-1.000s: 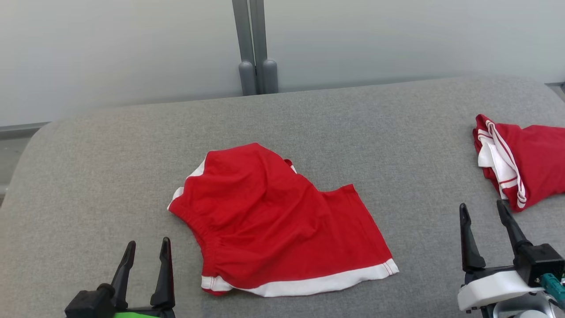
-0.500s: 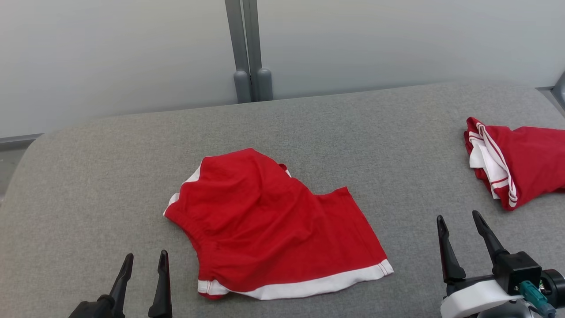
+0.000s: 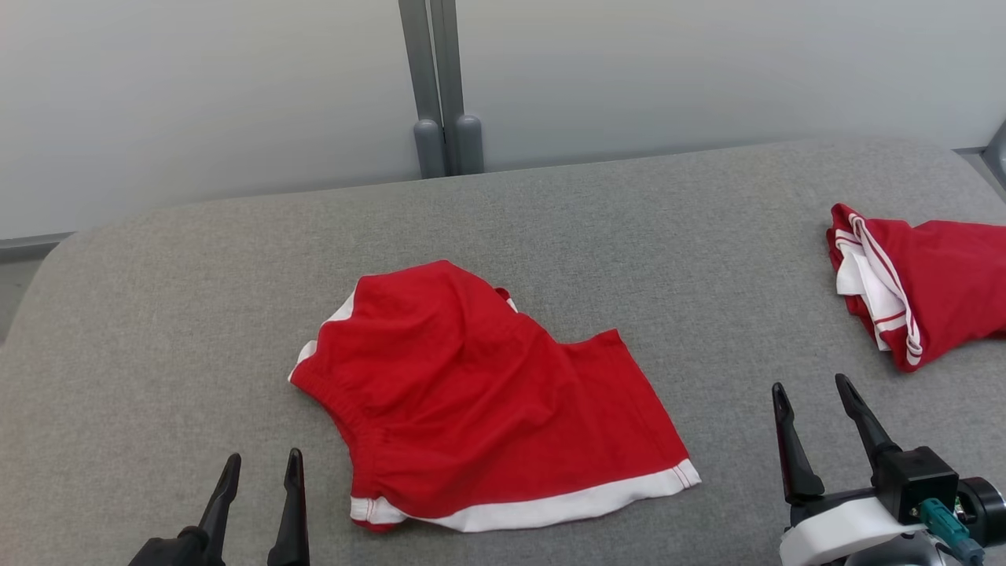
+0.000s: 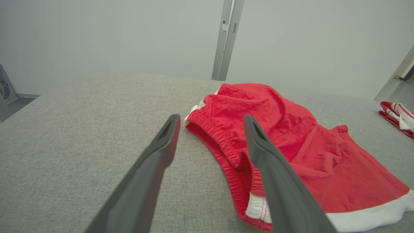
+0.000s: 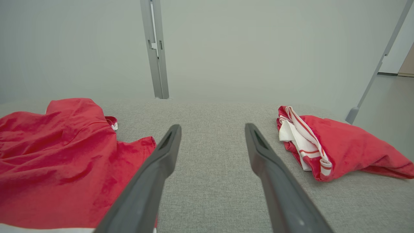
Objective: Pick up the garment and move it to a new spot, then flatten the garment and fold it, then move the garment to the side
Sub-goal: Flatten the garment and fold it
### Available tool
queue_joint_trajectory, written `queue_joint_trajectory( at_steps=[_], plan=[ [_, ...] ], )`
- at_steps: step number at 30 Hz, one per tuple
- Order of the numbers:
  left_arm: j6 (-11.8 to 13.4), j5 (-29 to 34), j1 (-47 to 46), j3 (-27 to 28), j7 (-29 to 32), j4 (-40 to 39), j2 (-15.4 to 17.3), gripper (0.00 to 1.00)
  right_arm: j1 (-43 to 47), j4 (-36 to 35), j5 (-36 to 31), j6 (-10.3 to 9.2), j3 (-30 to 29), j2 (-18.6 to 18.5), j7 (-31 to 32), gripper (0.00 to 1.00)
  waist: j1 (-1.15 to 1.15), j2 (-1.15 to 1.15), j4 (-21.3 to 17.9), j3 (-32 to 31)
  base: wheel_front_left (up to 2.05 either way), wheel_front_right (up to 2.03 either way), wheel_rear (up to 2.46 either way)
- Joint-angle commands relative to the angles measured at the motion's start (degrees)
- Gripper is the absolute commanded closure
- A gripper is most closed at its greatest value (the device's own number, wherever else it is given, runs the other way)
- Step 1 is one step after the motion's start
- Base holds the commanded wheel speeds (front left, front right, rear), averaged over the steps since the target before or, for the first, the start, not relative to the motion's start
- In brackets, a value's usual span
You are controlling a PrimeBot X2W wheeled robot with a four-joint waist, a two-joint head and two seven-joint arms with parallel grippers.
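Red garment (image 3: 487, 409) lies rumpled at the centre of the grey table (image 3: 157, 314), left gripper (image 3: 264, 454) spread and empty at the table's near-left, right gripper (image 3: 809, 382) spread and empty near-right, second red garment (image 3: 935, 291) bunched at the table's right edge.

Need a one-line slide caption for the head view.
Left gripper and right gripper, both open and empty, flank red shorts on the grey cushion; second red garment lies bunched at right.

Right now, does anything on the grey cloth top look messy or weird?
Yes, a bit. The red shorts in the middle lie crooked and wrinkled, with the far part humped up instead of flat. The second red garment at the right edge is scrunched in a heap, its white trim poking out. Nothing looks torn or spilled.
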Motion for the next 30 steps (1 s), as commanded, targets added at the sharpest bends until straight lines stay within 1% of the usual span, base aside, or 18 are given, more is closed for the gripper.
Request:
queue_joint_trajectory(
  at_steps=[1,18,22,24,26,27,30],
  plan=[
    [-0.3,-0.1,0.2,-0.1,-0.1,0.0,0.5,0.00,-0.5,0.2,-0.2,-0.04,0.1,0.0,-0.1,0.00,0.00,0.00,0.0,0.1,0.00,0.00,0.00],
    [-0.3,-0.2,-0.6,-0.1,-0.1,0.1,0.9,0.00,-0.9,0.2,-0.1,-0.04,0.3,0.0,-0.1,0.00,0.00,0.00,-0.2,0.6,0.00,0.00,0.00],
    [-0.3,-1.0,-0.7,0.3,-0.2,-1.3,1.0,0.00,-1.4,-1.2,1.6,-0.04,1.2,0.0,-0.1,0.00,0.00,0.00,-0.2,0.8,0.00,0.00,0.00],
    [-0.3,-2.4,-0.3,-2.1,-0.1,-0.6,1.8,0.00,-0.8,0.4,2.9,-0.04,2.3,0.0,-0.1,0.00,0.00,0.00,-0.2,1.2,0.00,0.00,0.00],
    [-0.3,-3.2,-0.8,-5.4,0.4,0.1,4.2,0.00,-0.7,4.3,2.3,0.00,6.1,-0.6,0.5,0.00,0.00,0.00,0.0,1.7,0.00,0.00,0.00],
    [-0.1,-3.9,-1.3,-6.5,1.1,0.6,5.3,0.00,-1.7,5.9,2.4,-0.01,7.9,-1.2,1.3,0.00,0.00,0.00,0.1,2.1,0.00,0.00,0.00],
    [-0.1,-6.2,-2.1,-10.4,4.5,0.9,7.2,0.00,-3.1,9.2,3.8,-0.03,11.8,-2.5,4.9,0.00,0.00,0.00,0.3,3.2,0.00,0.00,0.00]
  ],
)
